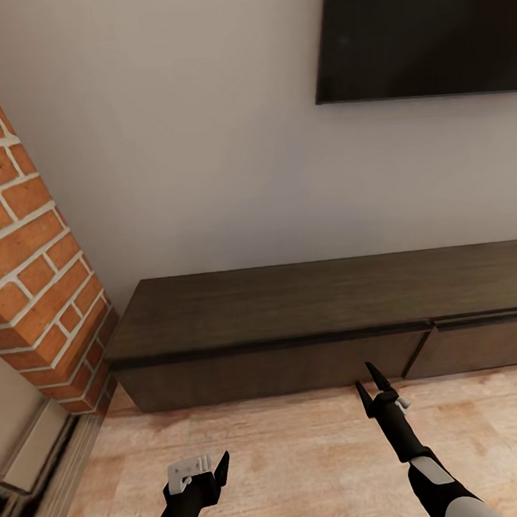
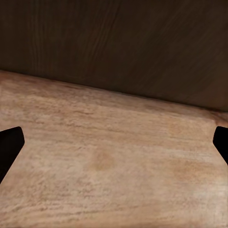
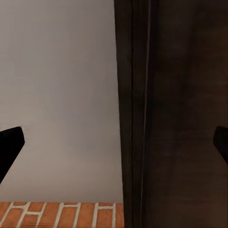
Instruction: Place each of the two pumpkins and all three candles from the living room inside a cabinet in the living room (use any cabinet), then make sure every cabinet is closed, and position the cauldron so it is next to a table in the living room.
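Left gripper [image 1: 214,471] at 6 o'clock, low over the wood floor [image 1: 302,470], fingers spread wide, nothing between them. Right gripper [image 1: 371,386] at 5 o'clock, fingers spread, empty, tips close to the cabinet [image 1: 292,310] front near the seam between 2 panels. Cabinet spans 9 to 3 o'clock, panels flush. Brick column [image 1: 37,264] at 9. Dark screen [image 1: 421,34] at 1 on the wall [image 1: 205,139].
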### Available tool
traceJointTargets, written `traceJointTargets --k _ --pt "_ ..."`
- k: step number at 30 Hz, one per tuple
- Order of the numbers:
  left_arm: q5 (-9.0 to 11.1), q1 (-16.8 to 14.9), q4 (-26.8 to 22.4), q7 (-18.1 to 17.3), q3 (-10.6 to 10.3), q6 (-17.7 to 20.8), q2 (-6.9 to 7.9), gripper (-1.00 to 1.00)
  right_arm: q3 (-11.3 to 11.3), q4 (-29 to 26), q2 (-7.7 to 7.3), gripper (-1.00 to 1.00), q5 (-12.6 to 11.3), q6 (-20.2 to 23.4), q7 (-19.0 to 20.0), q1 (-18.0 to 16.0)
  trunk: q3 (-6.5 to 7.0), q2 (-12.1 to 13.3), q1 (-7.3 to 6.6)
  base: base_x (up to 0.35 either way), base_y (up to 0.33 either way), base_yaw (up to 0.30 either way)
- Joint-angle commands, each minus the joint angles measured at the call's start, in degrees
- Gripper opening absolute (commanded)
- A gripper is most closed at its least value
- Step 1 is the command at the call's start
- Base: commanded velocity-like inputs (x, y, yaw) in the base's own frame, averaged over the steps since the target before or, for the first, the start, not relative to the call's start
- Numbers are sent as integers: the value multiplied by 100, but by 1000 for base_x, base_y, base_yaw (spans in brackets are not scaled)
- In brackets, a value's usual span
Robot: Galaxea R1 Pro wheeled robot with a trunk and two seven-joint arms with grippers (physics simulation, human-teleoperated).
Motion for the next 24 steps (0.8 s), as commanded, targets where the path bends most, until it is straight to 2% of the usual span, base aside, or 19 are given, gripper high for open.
traceJointTargets --k 1,12,24 --pt "49 0 -9 47 -14 20 6 100 19 5 -2 100 -51 55 34 -2 -4 -2 -1 46 0 0" --pt "49 -1 12 56 -14 21 5 100 36 4 -3 100 -51 55 90 -2 -4 -2 -1 232 0 0" --pt "49 0 13 61 -14 20 6 100 45 2 0 100 -50 55 225 -2 -4 -2 -1 54 11 0"
